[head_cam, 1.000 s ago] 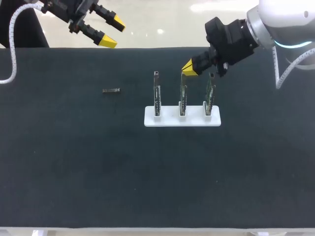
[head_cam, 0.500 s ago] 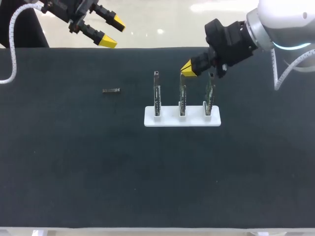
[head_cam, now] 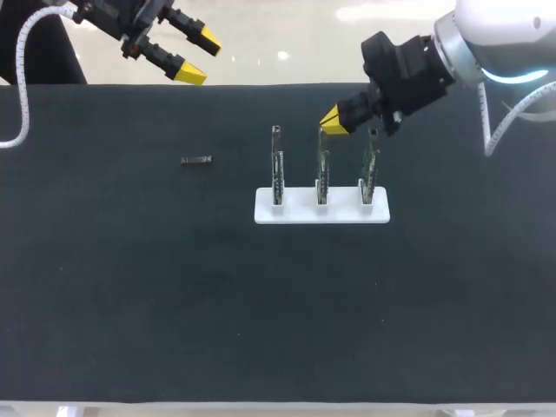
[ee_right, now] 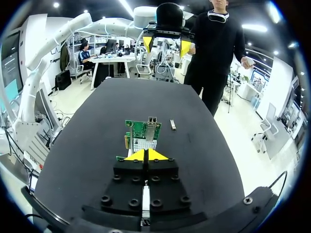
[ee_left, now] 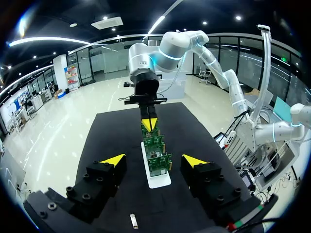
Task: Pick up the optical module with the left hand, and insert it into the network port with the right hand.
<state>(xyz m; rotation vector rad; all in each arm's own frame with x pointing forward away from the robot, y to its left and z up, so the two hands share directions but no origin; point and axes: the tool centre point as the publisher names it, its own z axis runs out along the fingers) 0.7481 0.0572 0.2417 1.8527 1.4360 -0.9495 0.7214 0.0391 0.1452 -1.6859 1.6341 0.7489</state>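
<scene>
Lying on matte table (head_cam: 130, 304), slim optical module (head_cam: 196, 160)

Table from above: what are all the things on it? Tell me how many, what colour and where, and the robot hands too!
table: one, black top, under everything.
optical module: one, small and silver, lying flat on the table, off to the left of the holder, nothing touching it.
holder: one, white, flat base near the middle of the table.
network cards: three, green, standing upright in a row in the holder.
left gripper: one, black with yellow tips, open and empty, over the table's far left edge.
right gripper: one, black with yellow tips pressed together, nothing between them, at the top of the middle card.
</scene>
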